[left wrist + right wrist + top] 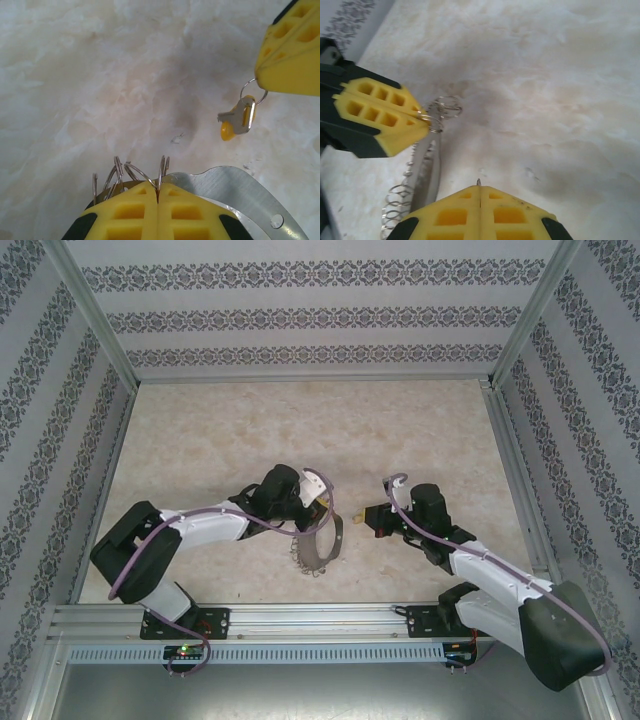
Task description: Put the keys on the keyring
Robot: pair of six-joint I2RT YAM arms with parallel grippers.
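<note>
the left tool [157, 192] is clamped on the keyring [240, 192] among its split rings [117, 172], near the middle of the tabletop [100, 75]. the right tool [265, 75] grips the key [236, 119] by its small ring [248, 92], just right of the hoop. the next move calls for a slow approach, lining that ring up with the hoop's rim.

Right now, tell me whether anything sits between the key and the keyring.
Nothing visible does. The key hangs from the shut right gripper, the keyring is clamped in the left gripper, and the gap between them is open above the table.
</note>
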